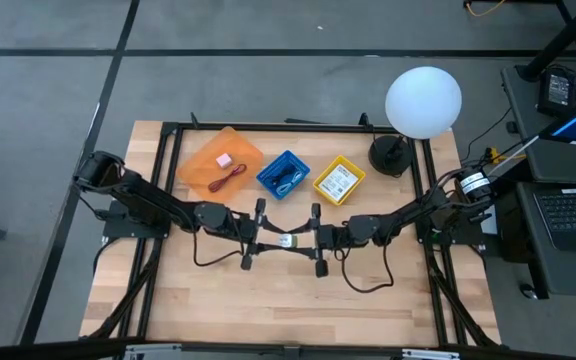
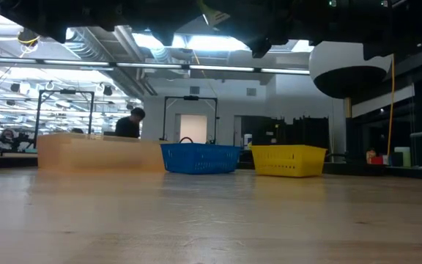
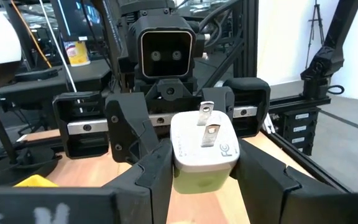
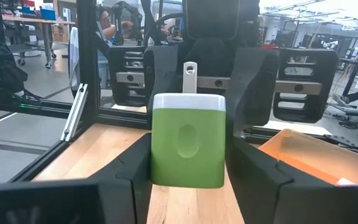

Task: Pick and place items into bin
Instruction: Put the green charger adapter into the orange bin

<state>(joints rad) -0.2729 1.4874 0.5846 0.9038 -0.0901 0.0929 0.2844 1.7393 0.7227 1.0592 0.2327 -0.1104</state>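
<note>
Between the two pincers, at mid-desk, we see a small green-and-white plug adapter [image 1: 288, 240] with two metal prongs. Our left pincer [image 3: 201, 180] has its fingers pressed against the adapter's sides, white prong face toward its camera. Our right pincer [image 4: 188, 177] faces it from the opposite side, its fingers flanking the green end [image 4: 188, 148]; whether they press or merely stand beside it we cannot tell. Both arms stretch low and nearly level from the desk's outer edges toward the middle, wrists pointing at each other above the wood.

Farther back on the desk [image 1: 268, 310] sit three bins in a row: an orange bin [image 1: 218, 162] holding a pink block [image 1: 224, 160] and a red cord [image 1: 230, 180], a blue bin [image 1: 283, 174] with a cable inside, and a yellow bin [image 1: 339, 180] holding a white printed packet [image 1: 337, 182]. A white globe lamp [image 1: 423, 100] stands at the right rear corner.
</note>
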